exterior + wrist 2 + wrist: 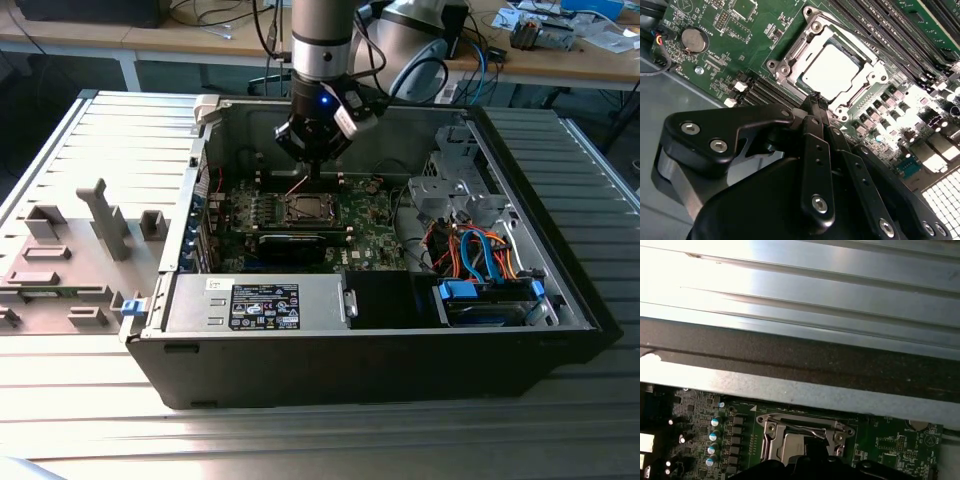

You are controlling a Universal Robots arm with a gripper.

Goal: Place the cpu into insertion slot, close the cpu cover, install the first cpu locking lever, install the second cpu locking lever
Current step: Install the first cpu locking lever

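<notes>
Cpu [831,71] seated under cpu cover [790,56], gripper [816,102] hiding near edge

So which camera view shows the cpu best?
The second wrist view: the cpu lies face-up in the insertion slot, nearly whole. In the exterior view it is small and far; in the first wrist view the tool partly covers it.

Matt silver metal cpu [831,74], shiny steel cpu cover [790,62], matt black plastic fingers [816,150]
</notes>
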